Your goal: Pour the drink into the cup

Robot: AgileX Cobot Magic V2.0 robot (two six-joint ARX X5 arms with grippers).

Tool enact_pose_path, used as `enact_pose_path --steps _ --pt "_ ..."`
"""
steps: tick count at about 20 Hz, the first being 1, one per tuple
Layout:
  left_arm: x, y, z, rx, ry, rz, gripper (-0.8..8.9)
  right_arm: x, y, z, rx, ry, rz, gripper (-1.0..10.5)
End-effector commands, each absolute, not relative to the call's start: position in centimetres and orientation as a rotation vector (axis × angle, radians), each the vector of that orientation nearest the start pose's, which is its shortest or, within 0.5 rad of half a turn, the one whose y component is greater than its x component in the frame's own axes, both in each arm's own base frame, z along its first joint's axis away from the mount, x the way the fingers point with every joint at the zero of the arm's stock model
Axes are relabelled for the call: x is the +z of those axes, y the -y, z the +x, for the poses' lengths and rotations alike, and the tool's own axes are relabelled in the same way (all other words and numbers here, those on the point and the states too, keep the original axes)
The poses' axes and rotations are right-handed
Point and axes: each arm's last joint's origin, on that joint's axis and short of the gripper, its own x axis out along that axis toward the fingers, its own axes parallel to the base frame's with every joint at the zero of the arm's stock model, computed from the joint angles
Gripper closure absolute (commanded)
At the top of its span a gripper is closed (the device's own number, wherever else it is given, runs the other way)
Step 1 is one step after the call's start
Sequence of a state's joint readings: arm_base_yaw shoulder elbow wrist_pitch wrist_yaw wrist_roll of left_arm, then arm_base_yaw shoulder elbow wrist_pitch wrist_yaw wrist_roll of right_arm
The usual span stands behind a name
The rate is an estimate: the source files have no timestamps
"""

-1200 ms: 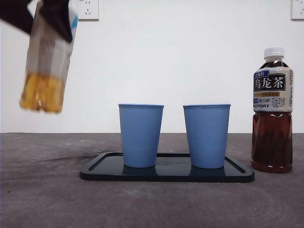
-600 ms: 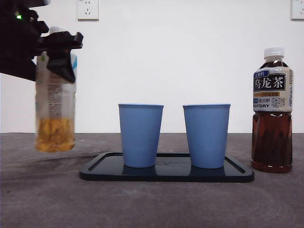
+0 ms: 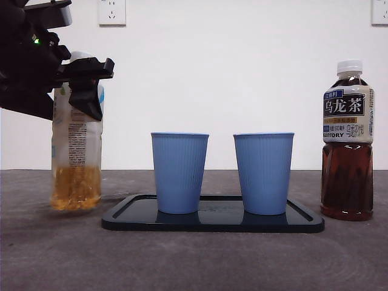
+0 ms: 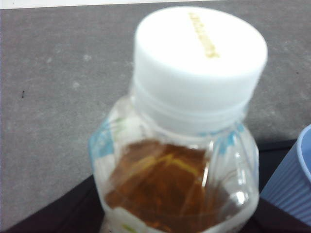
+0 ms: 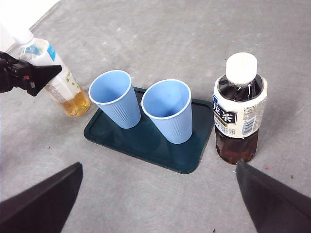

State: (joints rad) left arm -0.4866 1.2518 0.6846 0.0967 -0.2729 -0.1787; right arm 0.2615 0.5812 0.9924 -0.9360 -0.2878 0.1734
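Observation:
My left gripper [image 3: 79, 85] is shut on the upper part of a clear bottle [image 3: 76, 163] with a white cap, about a third full of amber drink. The bottle is upright, its base at the table surface, just left of the black tray [image 3: 212, 224]. The left wrist view shows its cap [image 4: 199, 53] and shoulder [image 4: 180, 184] close up. Two blue cups [image 3: 179, 173] [image 3: 264, 173] stand upright on the tray. My right gripper [image 5: 158, 164] is open and empty, high above the tray. From there I see the held bottle [image 5: 65, 87] beside the left cup [image 5: 115, 99].
A full dark oolong tea bottle [image 3: 347, 145] with a white cap stands right of the tray, also in the right wrist view [image 5: 239, 111]. A white wall with sockets lies behind the grey table.
The left gripper has brought the bottle down from a raised, tilted pose to upright at the table, a little nearer the tray. Cups, tray and tea bottle have not moved.

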Motion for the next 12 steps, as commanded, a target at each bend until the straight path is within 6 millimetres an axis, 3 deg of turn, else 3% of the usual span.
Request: enact_pose_path --steps 1,6,12 --pt "23.5 11.8 23.7 -0.173 -0.432 -0.02 4.25 35.8 -3.0 7.7 0.491 -0.561 0.181 4.4" --pt "23.6 11.7 23.5 -0.171 -0.44 -0.02 2.46 35.8 -3.0 7.7 0.492 -0.561 0.181 4.4" --pt "26.1 10.8 21.8 -0.171 -0.443 -0.017 2.41 35.8 -3.0 7.7 0.493 -0.561 0.181 4.4"
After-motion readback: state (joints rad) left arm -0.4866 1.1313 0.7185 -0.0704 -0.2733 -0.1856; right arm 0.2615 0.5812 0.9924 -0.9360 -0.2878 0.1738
